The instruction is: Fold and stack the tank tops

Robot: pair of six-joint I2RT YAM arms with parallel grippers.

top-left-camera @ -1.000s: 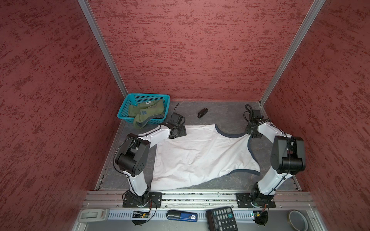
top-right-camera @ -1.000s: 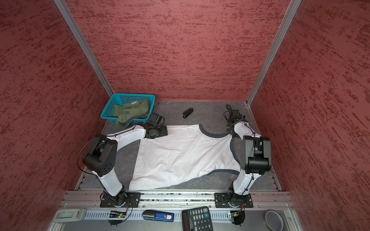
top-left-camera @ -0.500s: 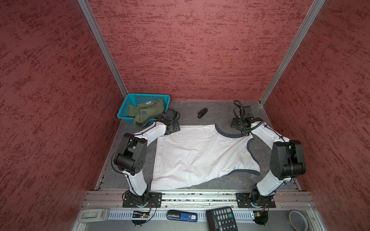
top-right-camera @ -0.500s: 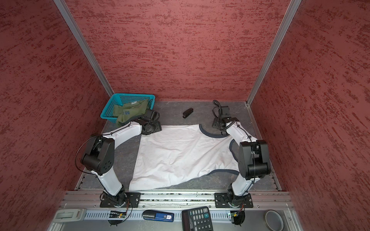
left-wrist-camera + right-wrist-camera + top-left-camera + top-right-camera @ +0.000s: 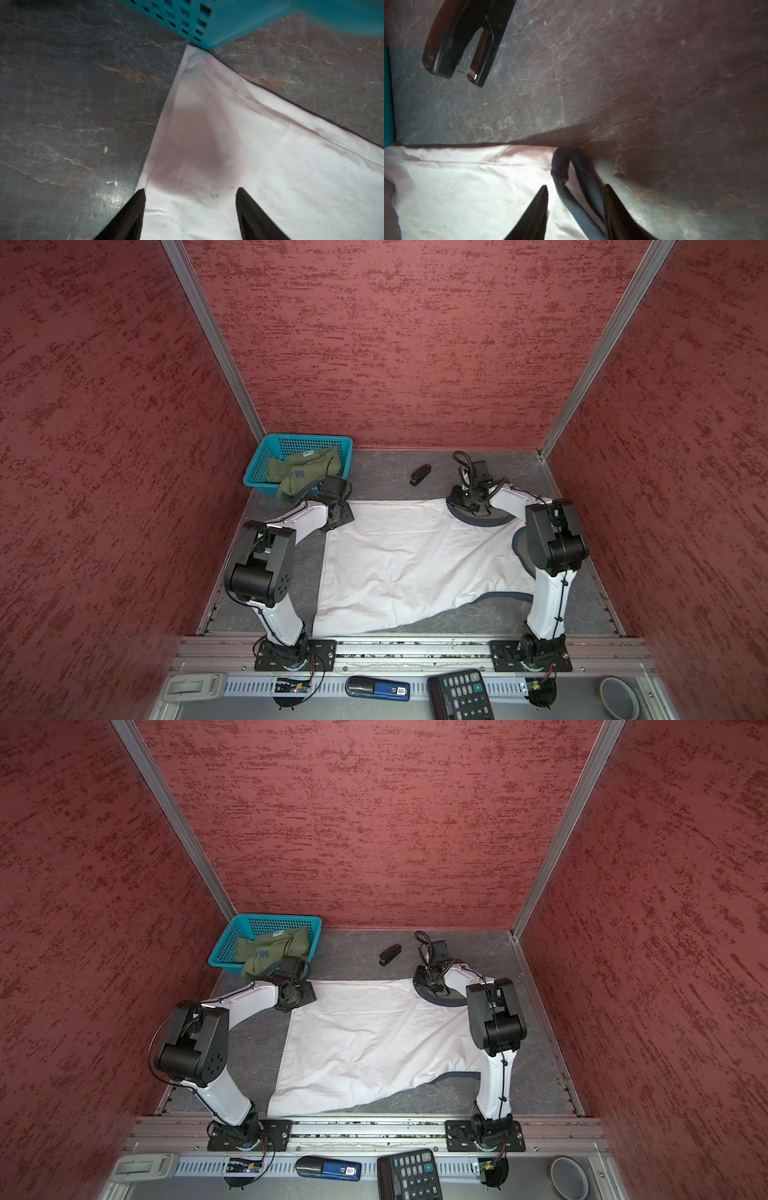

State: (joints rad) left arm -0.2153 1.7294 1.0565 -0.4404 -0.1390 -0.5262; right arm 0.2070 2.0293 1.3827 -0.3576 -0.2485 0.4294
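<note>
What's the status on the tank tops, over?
Left gripper open over white tank top hem corner. Right gripper open, straddling its strap. Olive tank top in basket; stapler clear.

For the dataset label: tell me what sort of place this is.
Probably a robotics lab work cell: red wall panels in an aluminium frame enclose the tabletop, and two robot arms are bolted to a front rail.

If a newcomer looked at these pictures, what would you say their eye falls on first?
The white cloth tank top with dark grey-blue trim lies spread flat across the grey table. The teal plastic mesh basket in the far left corner holds the crumpled olive green tank top. The left end effector and right end effector, both open, sit at both ends of the white top's far edge.
</note>
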